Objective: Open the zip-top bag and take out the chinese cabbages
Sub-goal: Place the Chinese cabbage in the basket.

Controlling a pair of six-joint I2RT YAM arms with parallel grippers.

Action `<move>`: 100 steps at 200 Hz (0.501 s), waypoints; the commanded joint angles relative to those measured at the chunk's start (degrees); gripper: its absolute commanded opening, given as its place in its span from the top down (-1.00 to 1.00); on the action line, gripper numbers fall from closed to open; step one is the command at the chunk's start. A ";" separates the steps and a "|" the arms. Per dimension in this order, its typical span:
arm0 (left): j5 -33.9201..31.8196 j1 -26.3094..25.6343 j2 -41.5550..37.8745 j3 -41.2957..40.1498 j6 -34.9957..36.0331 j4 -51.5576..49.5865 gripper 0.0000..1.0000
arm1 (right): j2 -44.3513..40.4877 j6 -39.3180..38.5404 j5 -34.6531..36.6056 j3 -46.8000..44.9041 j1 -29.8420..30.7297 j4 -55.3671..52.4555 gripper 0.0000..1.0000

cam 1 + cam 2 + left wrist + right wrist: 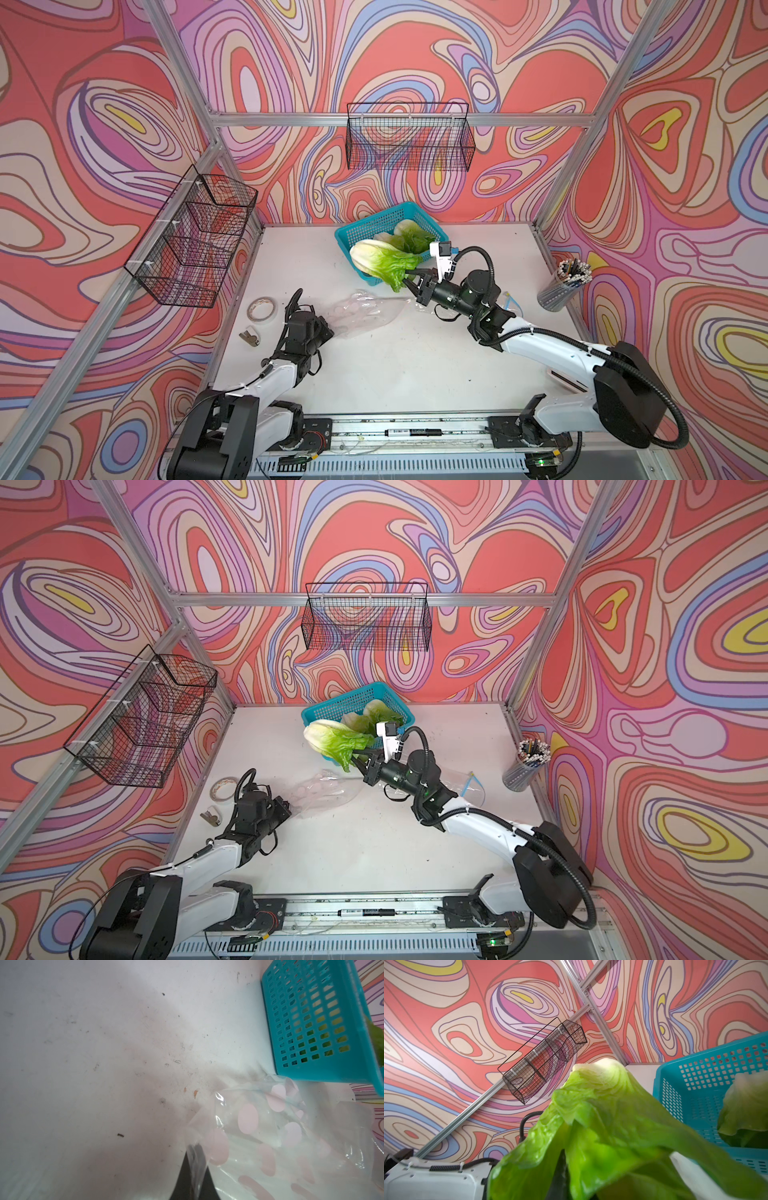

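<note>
At teal mesh basket (374, 222) edge | right gripper (409, 280) pinches white-based green chinese cabbage (380, 259) by floppy leaf: light, tearable; base firmer | left gripper (330, 332) clamps clear zip-top bag (365, 309)

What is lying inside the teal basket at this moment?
Two chinese cabbages seem to lie inside the teal basket. The third cabbage, held by the right gripper at the near rim, covers part of the inside; the floor there is hidden.
</note>
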 commanded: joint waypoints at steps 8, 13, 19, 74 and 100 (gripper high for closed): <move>-1.73 0.23 -3.36 0.08 0.82 -2.74 1.00 | 6.82 1.72 8.68 5.07 0.11 1.76 1.00; -1.76 0.25 -3.95 0.02 0.90 -2.83 1.00 | 8.19 2.27 9.52 5.93 0.28 2.46 1.00; -1.78 0.23 -4.47 -0.11 1.06 -2.96 1.00 | 9.99 3.07 10.70 6.99 0.47 3.30 1.00; -1.95 0.23 -7.20 -0.37 1.96 -4.40 1.00 | 25.28 6.69 20.06 19.66 2.69 1.36 1.00; -2.02 0.24 -8.25 -0.64 2.22 -4.66 1.00 | 31.39 10.18 22.91 24.71 2.92 -0.82 1.00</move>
